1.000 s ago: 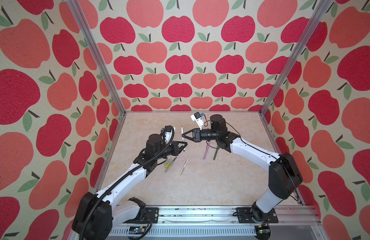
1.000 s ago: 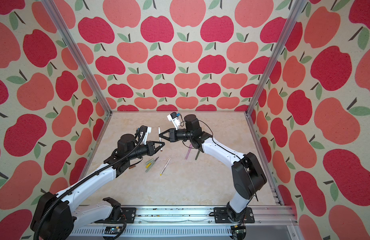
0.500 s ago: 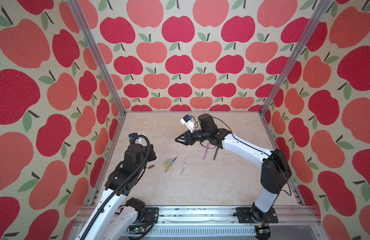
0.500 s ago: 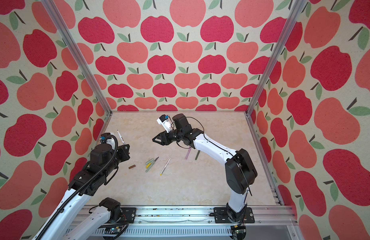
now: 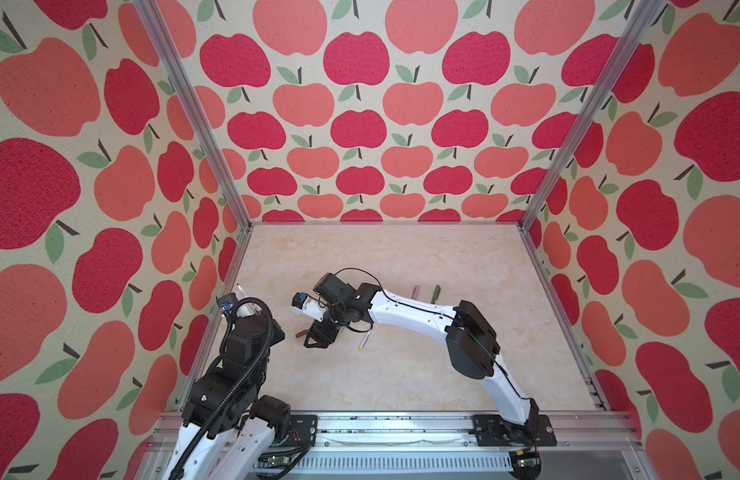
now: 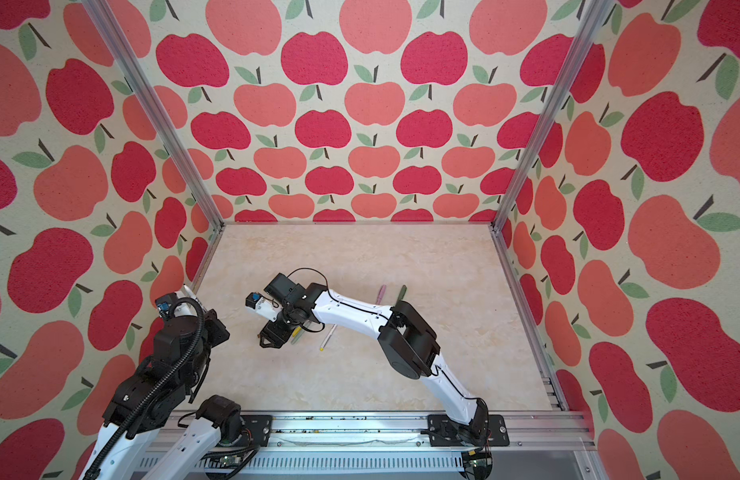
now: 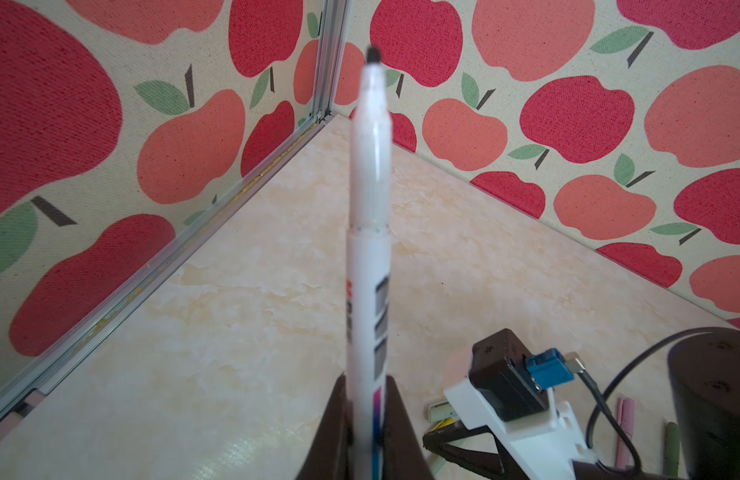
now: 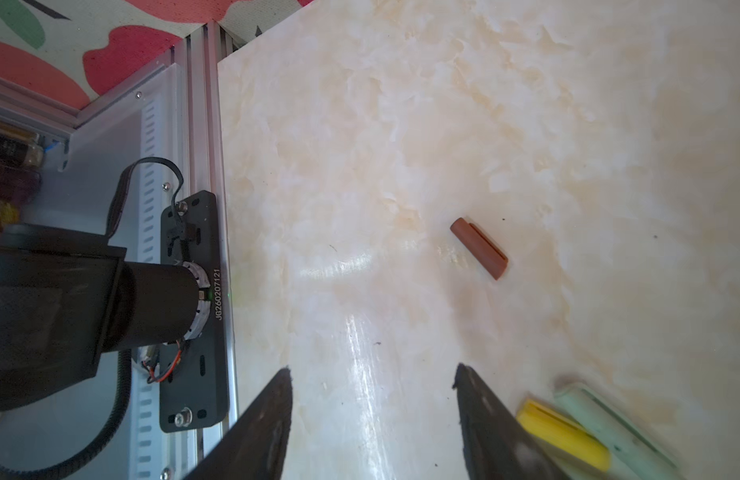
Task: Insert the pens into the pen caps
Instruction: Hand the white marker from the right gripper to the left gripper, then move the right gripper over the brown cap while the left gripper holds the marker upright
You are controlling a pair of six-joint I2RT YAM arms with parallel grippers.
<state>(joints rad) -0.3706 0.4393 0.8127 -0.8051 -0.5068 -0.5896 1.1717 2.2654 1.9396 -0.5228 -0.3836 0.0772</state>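
Slim white pen (image 7: 368,232) (dark tip, grey print), stubby brown cap (image 8: 479,248) lying flat

Left arm (image 5: 243,365): folded back, wrist raised.
Left claw (image 7: 366,384): jaws clamped on a white pen (image 7: 368,249), tip upward.
Right arm (image 5: 409,311): reaching across the middle, elbow bent.
Right claw (image 8: 372,370): jaws parted wide, angled downward.

The tabletop (image 8: 401,124) is glossy, the brown cap (image 8: 479,248) matt plastic, the white pen (image 7: 368,187) smooth plastic.
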